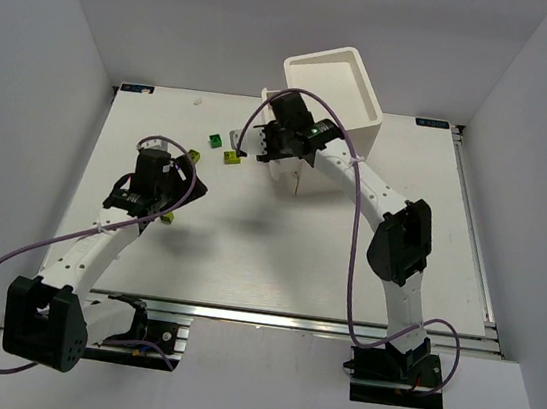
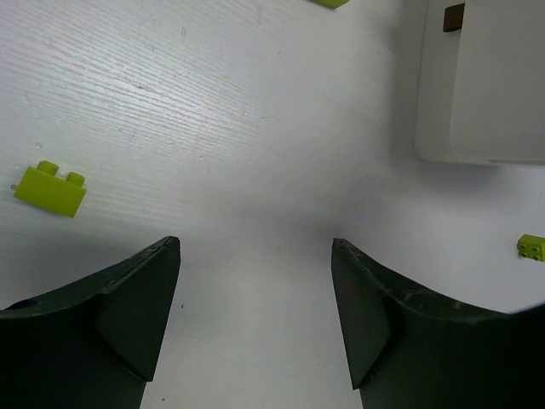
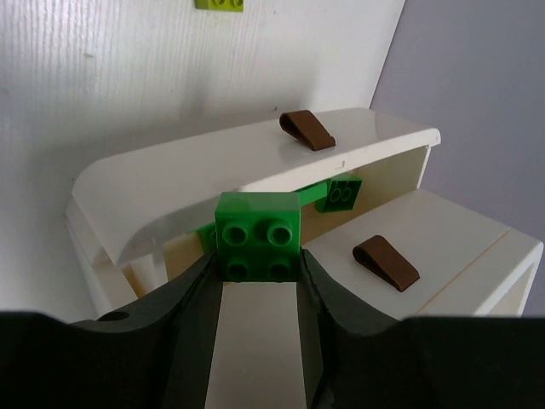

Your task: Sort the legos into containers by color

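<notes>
Grip looked firm: your right pincer [image 3: 258, 260] had a green lego [image 3: 258, 232] clamped between both fingers, right at the mouth of a pulled-out drawer [image 3: 170, 183]. More green legos [image 3: 341, 192] lay inside that drawer. Next to it sat a second drawer [image 3: 460, 234] with a brown knob [image 3: 386, 262]. Your left pincer [image 2: 255, 281] hung wide apart over the white surface [image 2: 255, 128]. One yellow-green lego [image 2: 49, 187] lay off to its side, and another yellow-green lego [image 2: 532, 246] lay near the cabinet [image 2: 485, 85].
</notes>
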{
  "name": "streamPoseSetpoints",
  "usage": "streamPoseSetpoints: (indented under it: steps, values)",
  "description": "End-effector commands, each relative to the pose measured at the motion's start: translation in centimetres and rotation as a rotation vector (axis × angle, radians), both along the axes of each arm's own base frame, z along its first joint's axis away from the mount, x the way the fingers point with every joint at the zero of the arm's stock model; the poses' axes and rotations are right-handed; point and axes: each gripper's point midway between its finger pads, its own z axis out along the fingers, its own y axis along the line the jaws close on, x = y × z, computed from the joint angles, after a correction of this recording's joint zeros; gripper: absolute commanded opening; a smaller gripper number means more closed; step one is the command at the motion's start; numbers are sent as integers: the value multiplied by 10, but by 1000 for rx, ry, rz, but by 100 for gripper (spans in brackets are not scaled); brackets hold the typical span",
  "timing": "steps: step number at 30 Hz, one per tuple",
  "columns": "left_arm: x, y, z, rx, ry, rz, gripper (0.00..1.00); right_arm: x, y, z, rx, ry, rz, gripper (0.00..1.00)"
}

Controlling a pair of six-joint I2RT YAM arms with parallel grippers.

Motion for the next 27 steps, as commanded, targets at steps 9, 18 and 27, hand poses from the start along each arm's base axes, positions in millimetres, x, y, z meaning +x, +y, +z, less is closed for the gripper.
streamPoseSetpoints:
  steps: [9, 18, 27]
  values:
    - [1, -5, 14, -32, -54, -28, 82, 12, -29, -7, -278, -97, 36, 0]
    - [2, -6, 15, -36, -62, -26, 82, 16, -33, -14, -325, -108, 24, 33]
    - [12, -12, 16, -56, -67, -43, 82, 23, -28, 9, -256, -132, 5, 52]
